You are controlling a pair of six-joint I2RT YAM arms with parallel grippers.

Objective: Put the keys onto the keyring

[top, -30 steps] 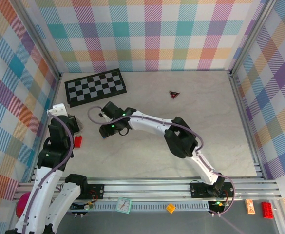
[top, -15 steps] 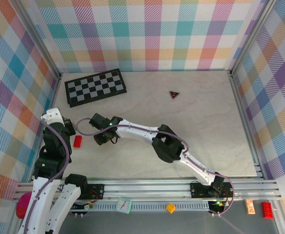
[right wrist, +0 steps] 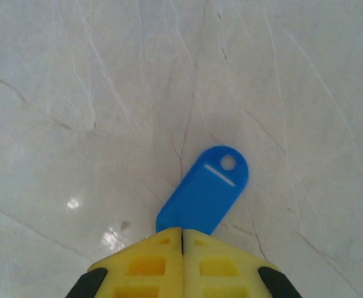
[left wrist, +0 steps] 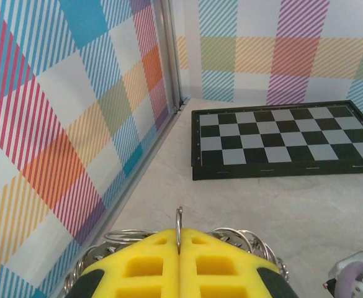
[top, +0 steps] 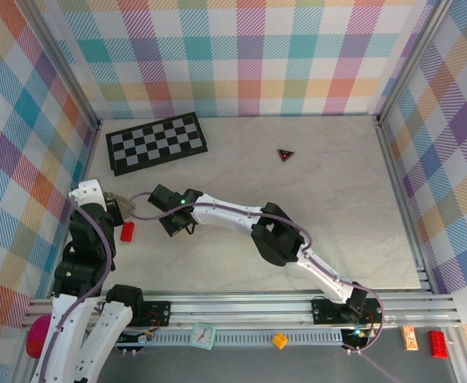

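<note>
Treat the blue key as light, stiff and slick: flat plastic, likely to skid on the polished marble-look table or twist in a loose pinch. Best taken by the plain end, leaving the holed end free for threading. Looks like a rounded blue tab with a small round hole and a short pale slot near its far tip. Lies at centre-low of the right wrist view, angled toward the upper right. Flat on the table with its lower end under the right gripper, yellow pads pressed together over it.

Expect the keyring to be rigid yet springy: a silvery hoop of coiled wire. Sits at the bottom of the left wrist view, with one wire strand clamped upright between the closed pads of the left gripper.
</note>
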